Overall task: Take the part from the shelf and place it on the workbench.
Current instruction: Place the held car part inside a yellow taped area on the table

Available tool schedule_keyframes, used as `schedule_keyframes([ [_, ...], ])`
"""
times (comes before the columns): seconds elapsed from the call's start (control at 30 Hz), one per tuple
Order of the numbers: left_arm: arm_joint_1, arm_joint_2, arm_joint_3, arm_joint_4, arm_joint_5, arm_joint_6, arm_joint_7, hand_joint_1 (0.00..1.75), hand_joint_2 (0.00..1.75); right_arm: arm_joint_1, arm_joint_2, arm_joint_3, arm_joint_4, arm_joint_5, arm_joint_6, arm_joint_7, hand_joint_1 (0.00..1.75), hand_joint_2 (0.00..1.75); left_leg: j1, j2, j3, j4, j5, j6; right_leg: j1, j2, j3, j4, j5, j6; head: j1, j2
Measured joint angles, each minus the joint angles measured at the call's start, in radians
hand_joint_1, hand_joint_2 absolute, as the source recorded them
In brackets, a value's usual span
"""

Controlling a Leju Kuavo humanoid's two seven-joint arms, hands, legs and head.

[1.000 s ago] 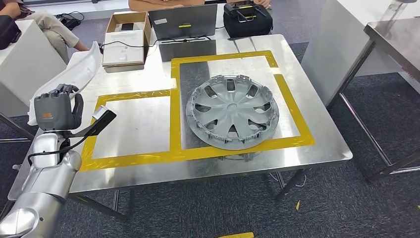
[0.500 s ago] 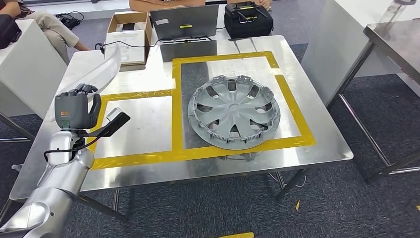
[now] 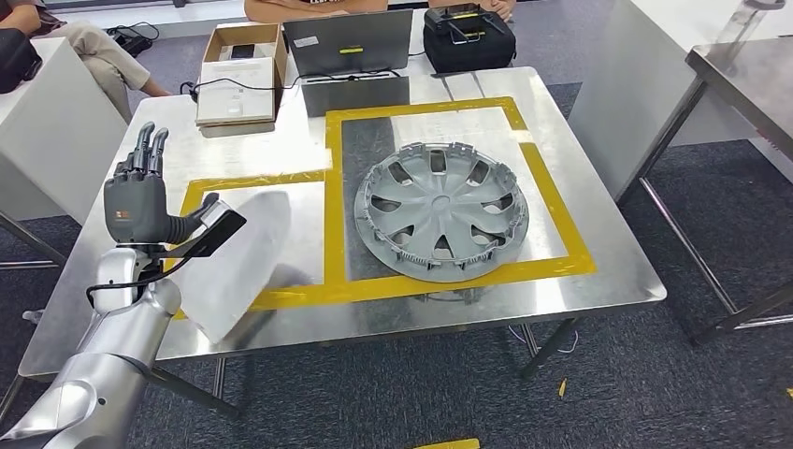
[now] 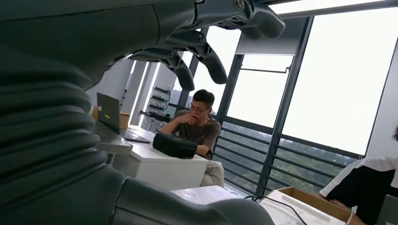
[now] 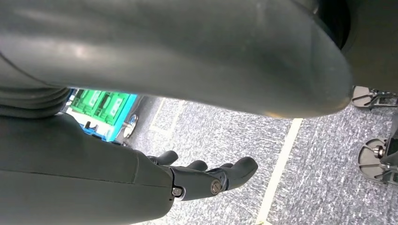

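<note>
Several dark fingers [image 3: 147, 142] of the left hand [image 3: 134, 204] were seen stretched straight and apart, nothing held. Just right of that hand, a pale part [image 3: 236, 258], blurred, was seen on the workbench [image 3: 598, 238] partly over the left yellow-taped bay [image 3: 259, 298] and across its front tape; half a second before, it had been held up at the far left. A grey wheel cover [image 3: 440, 210] lay in the right bay. Farther back sat a laptop [image 3: 347, 42], a cardboard box [image 3: 239, 65] and a black case [image 3: 467, 37]. Beyond lay grey carpet [image 3: 655, 383]. The right hand [image 5: 206, 178] was shown hanging above carpet, fingers loosely extended, empty.
</note>
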Motion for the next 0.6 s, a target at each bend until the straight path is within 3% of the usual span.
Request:
schedule_keyframes([
  [0.33, 0.009, 0.020, 0.029, 0.018, 0.002, 0.000, -0.024, 0.00, 0.00, 0.000, 0.000, 0.013, 0.000, 0.017, 0.015, 0.000, 0.00, 0.00, -0.002, 0.000, 0.000, 0.003, -0.002, 0.004, -0.002, 0.000, 0.001, -0.001, 0.001, 0.003, 0.000, 0.000],
  [0.5, 0.005, 0.024, 0.029, 0.029, -0.018, 0.000, -0.025, 0.00, 0.00, 0.000, 0.000, 0.014, 0.000, 0.018, 0.016, 0.000, 0.00, 0.00, -0.006, -0.001, -0.003, 0.008, 0.002, 0.015, -0.006, 0.000, 0.002, -0.005, 0.009, 0.014, 0.000, 0.000],
  [0.57, 0.000, 0.022, 0.029, 0.030, -0.025, 0.000, -0.024, 0.00, 0.00, 0.000, 0.000, 0.016, 0.000, 0.020, 0.016, 0.000, 0.00, 0.00, 0.000, 0.002, 0.002, -0.008, 0.018, 0.023, -0.003, 0.001, 0.003, -0.009, 0.011, 0.022, 0.000, 0.000],
  [0.6, -0.004, 0.020, 0.029, 0.031, -0.027, 0.000, -0.024, 0.00, 0.00, -0.001, 0.000, 0.018, 0.000, 0.021, 0.017, 0.000, 0.00, 0.00, 0.004, 0.004, 0.005, -0.019, 0.028, 0.027, -0.001, 0.001, -0.004, 0.002, -0.002, 0.026, 0.002, 0.000],
])
